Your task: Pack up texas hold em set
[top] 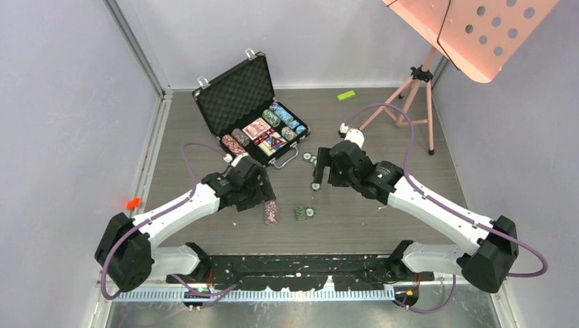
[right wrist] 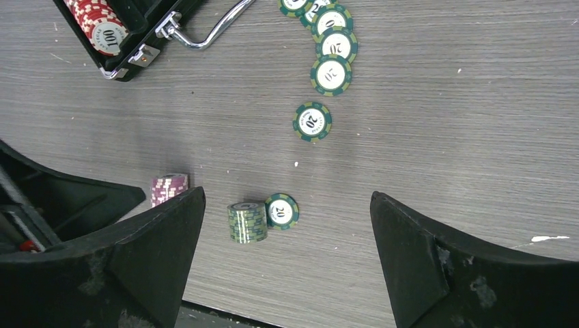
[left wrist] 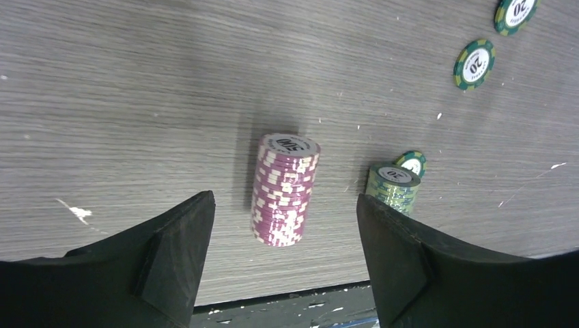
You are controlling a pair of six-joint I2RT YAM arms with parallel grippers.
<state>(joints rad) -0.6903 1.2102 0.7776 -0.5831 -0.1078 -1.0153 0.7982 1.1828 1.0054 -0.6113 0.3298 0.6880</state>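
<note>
Spread wide, the left jaws are hovering low over the bench (left wrist: 136, 82), gripping nothing. A pink stack (left wrist: 283, 191) is lying on its side just ahead of the gap between them, touching neither finger. Right jaws are gaping too, empty, and looking down on a short green stack (right wrist: 246, 222) with a single green chip (right wrist: 281, 210) lying just beside it at its 3 o'clock. From above, the pink stack is sitting near 6 o'clock on the bench, with the green one close at its 3 o'clock. More loose chips (right wrist: 331, 74) are trailing in a line toward 12 o'clock in the right wrist view, one (right wrist: 312, 121) lying apart from the rest. The case (top: 235, 96) is lying open at 11 o'clock, its foam lid tilting back, rows of chips and cards (top: 258, 128) filling its tray. Its handle (right wrist: 212, 31) is resting on the bench, and red chips (right wrist: 99, 20) are showing in the near corner.
</note>
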